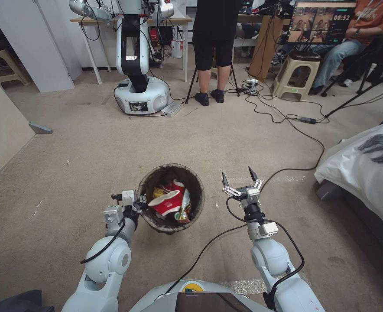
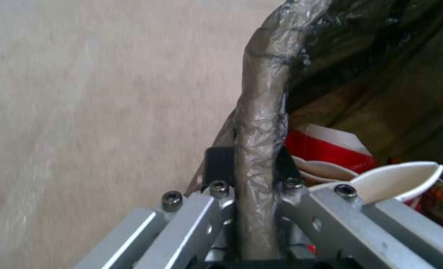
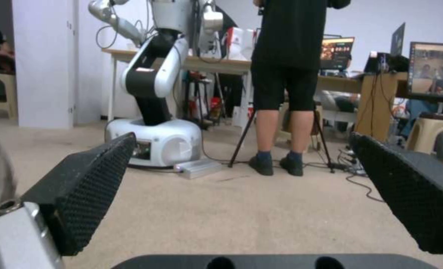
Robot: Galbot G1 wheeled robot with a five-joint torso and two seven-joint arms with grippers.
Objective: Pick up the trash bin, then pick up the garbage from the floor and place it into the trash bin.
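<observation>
Dark bag-wrapped rim of the trash bin (image 1: 171,197) sits pinched between the left gripper (image 1: 140,203) fingers at the bin's nine o'clock, holding it up as a receptacle. Red-and-white garbage (image 1: 169,202) lies inside. At three o'clock the right gripper (image 1: 240,177) hovers spread wide, empty, ready for litter.

Both arms reach forward and down from the torso. The left gripper (image 1: 140,203) is clamped, fingers (image 2: 218,164) pinched on the bag-wrapped rim of the trash bin (image 1: 152,177). The right gripper (image 1: 240,177) hangs just beside it, fingers (image 3: 89,186) spread wide, holding nothing.
</observation>
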